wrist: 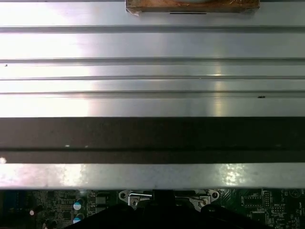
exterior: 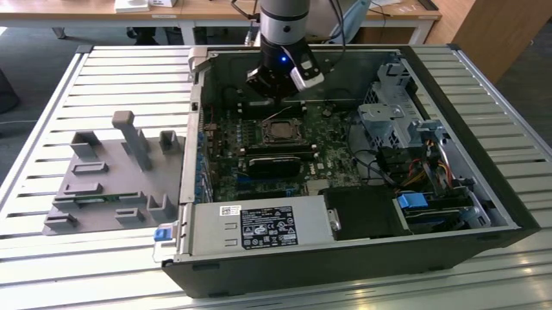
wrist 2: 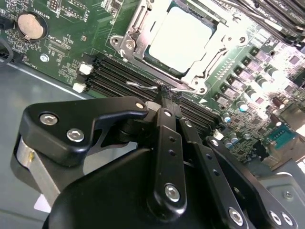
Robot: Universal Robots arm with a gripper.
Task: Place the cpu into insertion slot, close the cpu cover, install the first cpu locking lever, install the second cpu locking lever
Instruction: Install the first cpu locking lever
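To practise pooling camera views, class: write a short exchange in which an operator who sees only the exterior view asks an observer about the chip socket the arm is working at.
Operator: Is the chip seated?
Observer: Yes; in the second wrist view it lies flat, with the cover frame down around its edges.
Operator: Where are the jaws?
Observer: The gripper, jaws together, meets a thin wire lever along the frame's edge, beside the memory slots.
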